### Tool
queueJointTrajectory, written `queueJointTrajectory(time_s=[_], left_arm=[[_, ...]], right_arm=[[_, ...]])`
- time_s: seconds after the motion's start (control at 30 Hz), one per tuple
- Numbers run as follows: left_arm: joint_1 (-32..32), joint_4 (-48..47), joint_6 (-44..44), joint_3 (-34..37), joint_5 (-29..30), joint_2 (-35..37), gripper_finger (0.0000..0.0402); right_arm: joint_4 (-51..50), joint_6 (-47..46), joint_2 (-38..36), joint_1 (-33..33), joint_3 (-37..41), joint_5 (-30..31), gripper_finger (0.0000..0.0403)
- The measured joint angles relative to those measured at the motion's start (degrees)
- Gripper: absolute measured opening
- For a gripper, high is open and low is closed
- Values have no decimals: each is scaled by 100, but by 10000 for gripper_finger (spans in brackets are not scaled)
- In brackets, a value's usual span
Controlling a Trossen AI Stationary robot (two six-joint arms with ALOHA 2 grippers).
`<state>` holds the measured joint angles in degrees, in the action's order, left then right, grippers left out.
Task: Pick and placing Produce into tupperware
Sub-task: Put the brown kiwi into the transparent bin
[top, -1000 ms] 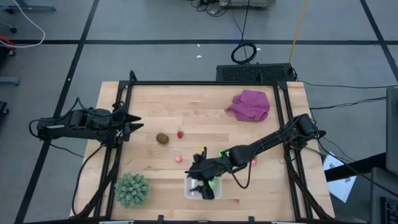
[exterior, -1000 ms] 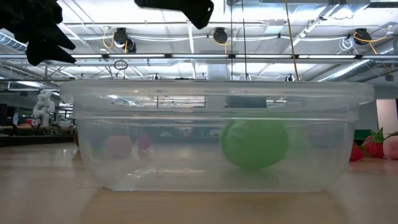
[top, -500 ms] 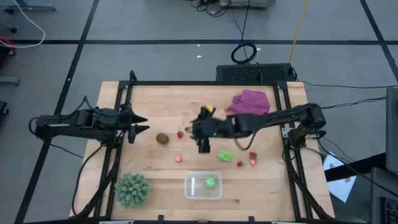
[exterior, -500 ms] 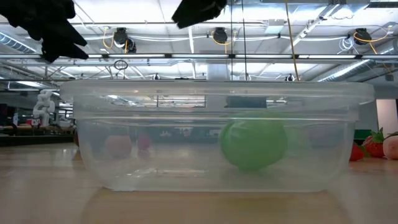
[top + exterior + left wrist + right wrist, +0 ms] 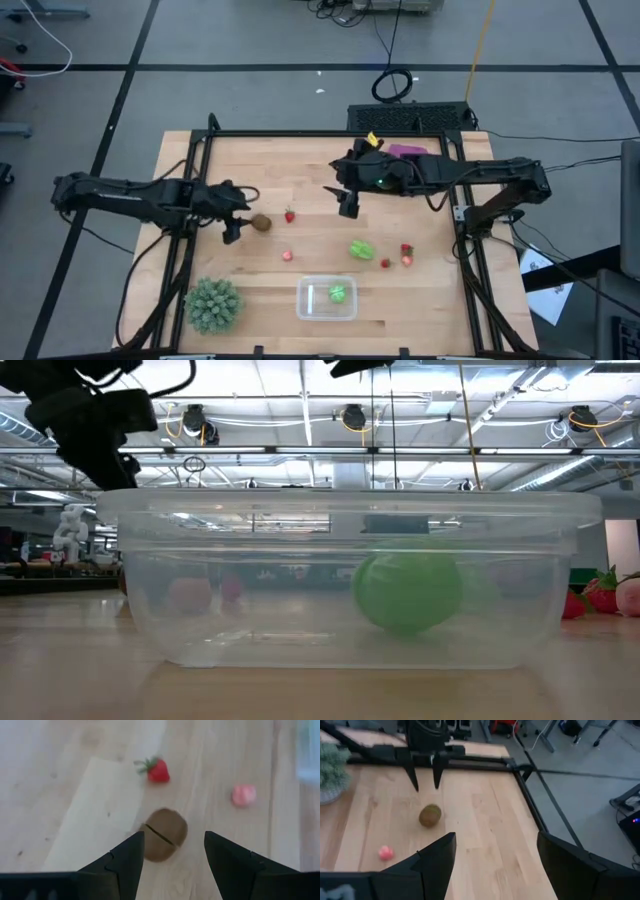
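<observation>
Left claw (image 5: 233, 228) is open and sitting right next to the kiwi (image 5: 261, 222), so this looks like the grab step. Next it needs to straddle it and squeeze. Right claw (image 5: 347, 204) hangs open over the desk (image 5: 300, 160), empty. One green piece (image 5: 339, 294) is in the tupperware (image 5: 327, 299).

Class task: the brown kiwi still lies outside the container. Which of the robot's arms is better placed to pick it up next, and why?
Probably the left. The left gripper hangs open right beside the kiwi, which sits just ahead of its fingers in the wrist view. The right gripper, empty, is farther off.
</observation>
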<state>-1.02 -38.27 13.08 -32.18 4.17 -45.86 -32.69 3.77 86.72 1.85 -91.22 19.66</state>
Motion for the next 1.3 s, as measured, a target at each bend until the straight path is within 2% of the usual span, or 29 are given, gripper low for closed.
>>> queueJointTrajectory(time_s=[0.33,0.67,0.83,1.3], left_arm=[[-196,58,-760,0,-179,-739,212],[-212,294,-1349,0,19,-1041,212],[-227,756,-1813,0,146,-1041,212],[-255,1288,-1105,-2,83,-1028,212]], right_arm=[[-257,-6,-5,-2,2,-18,267],[-231,-6,-5,-2,3,-18,267],[-231,-6,-5,-2,4,-18,267],[-236,-9,-5,0,4,-20,267]])
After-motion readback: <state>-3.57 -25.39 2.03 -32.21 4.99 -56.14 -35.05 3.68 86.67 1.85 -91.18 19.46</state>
